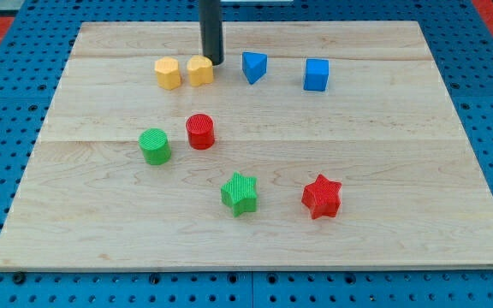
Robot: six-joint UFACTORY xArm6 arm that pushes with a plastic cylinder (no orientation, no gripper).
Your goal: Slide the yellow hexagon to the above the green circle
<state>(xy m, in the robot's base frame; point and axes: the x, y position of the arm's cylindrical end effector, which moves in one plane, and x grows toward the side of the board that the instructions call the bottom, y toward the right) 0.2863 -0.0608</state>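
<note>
Two yellow blocks lie side by side near the view's top, left of centre. The left one [168, 73] looks like a hexagon. The right one [199, 70] has a notched top, like a heart. The green circle [155, 145] stands below them, at the view's left of centre. My tip [214, 62] sits just to the right of the right yellow block, at its upper right edge, touching or nearly touching it. The rod rises out of the view's top.
A red circle [200, 131] stands just right of the green circle. A blue triangle [253, 66] and a blue cube [317, 74] lie right of my tip. A green star [240, 192] and a red star [322, 197] lie lower down. The wooden board [400, 145] rests on a blue pegboard.
</note>
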